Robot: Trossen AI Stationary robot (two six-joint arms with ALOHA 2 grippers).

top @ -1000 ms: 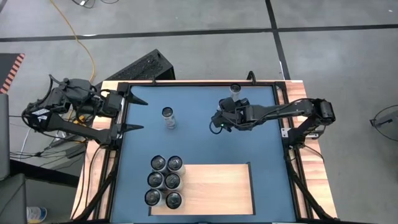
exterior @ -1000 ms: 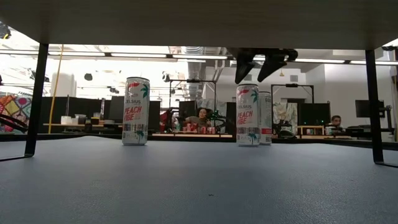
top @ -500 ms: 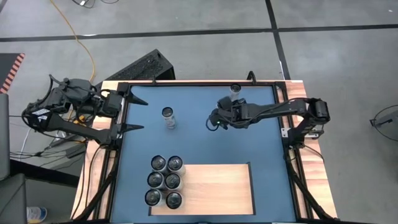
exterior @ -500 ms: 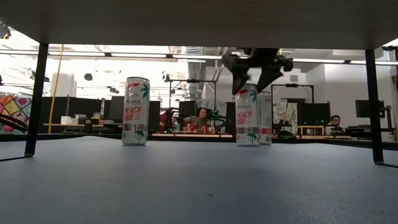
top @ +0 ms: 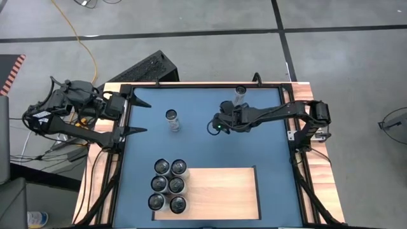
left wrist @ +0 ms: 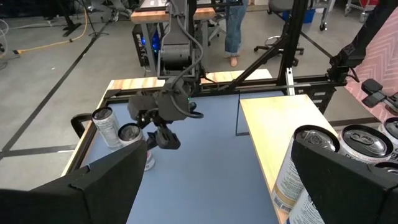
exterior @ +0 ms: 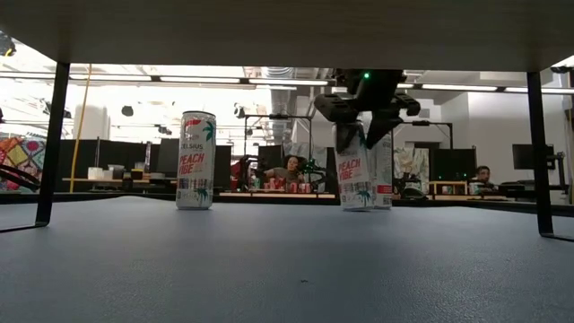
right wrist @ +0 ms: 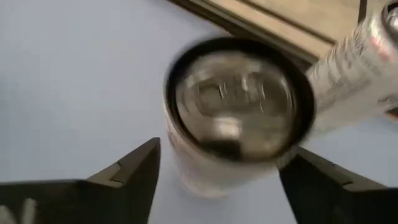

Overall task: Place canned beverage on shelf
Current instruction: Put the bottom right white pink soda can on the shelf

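in the high view the right gripper (top: 219, 124), stretched toward frame centre, hides its can (right wrist: 233, 112); its fingers sit open on either side, touching unclear. the shelf (top: 216, 191) lies lower centre. the left gripper (top: 141, 116), open, waits at left.

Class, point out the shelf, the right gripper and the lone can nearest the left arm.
shelf (top: 222, 191), high view, bare wood.
right gripper (top: 217, 124), high view, between fingertips.
lone can (top: 172, 116), high view, lid.
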